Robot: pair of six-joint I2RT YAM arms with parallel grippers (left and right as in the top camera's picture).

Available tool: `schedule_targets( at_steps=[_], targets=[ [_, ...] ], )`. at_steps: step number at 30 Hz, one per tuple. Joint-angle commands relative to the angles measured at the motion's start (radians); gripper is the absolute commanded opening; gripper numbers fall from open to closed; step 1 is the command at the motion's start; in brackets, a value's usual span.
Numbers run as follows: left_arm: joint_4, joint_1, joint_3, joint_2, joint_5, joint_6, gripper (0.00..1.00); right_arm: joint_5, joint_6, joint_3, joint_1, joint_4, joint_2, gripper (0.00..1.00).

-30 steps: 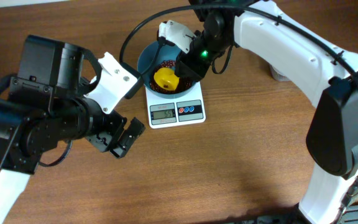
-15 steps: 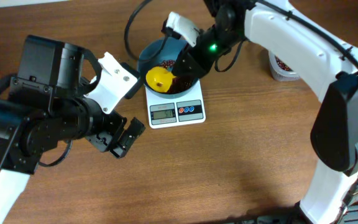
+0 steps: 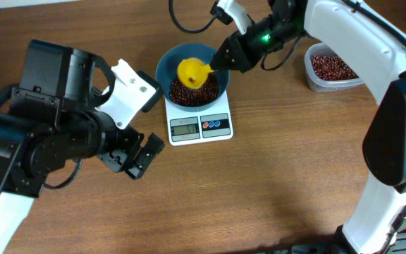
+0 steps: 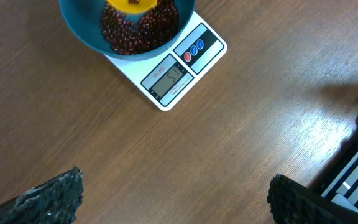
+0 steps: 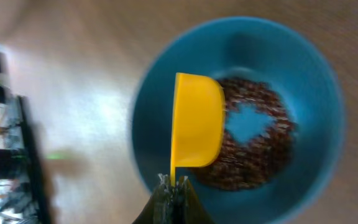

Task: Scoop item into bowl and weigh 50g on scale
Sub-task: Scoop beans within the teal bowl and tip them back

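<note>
The right gripper (image 3: 222, 61), jaws pinched on the handle of the yellow scoop (image 3: 191, 72), holds it above the teal bowl (image 3: 162, 67) so stray beans (image 3: 189, 95) fall inside. The bowl rests on the scale (image 3: 200, 127) (display facing front) for weighing. Beside the scale, the left gripper (image 3: 138, 156) waits, jaws spread and empty.

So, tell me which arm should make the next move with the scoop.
Right, probably. The right gripper is shut on the yellow scoop, held over the beans in the bowl on the scale. The left gripper hangs open and empty over the table, away from the bowl.
</note>
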Motion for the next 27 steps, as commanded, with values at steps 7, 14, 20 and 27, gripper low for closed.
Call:
schedule_targets(
  at_steps=[7, 14, 20, 27],
  targets=[
    [0.002, -0.003, 0.018, -0.013, 0.011, 0.015, 0.99, 0.428, -0.063, 0.024, 0.095, 0.093, -0.001, 0.04],
    [0.002, -0.003, 0.018, -0.013, 0.011, 0.015, 0.99, 0.43, -0.063, 0.024, 0.143, 0.059, 0.012, 0.04],
    [0.002, -0.003, 0.018, -0.013, 0.011, 0.015, 0.99, 0.43, -0.084, 0.024, 0.167, 0.028, 0.012, 0.04],
    [0.002, -0.003, 0.018, -0.013, 0.011, 0.015, 0.99, 0.482, -0.225, 0.024, 0.193, 0.023, 0.019, 0.04]
  ],
)
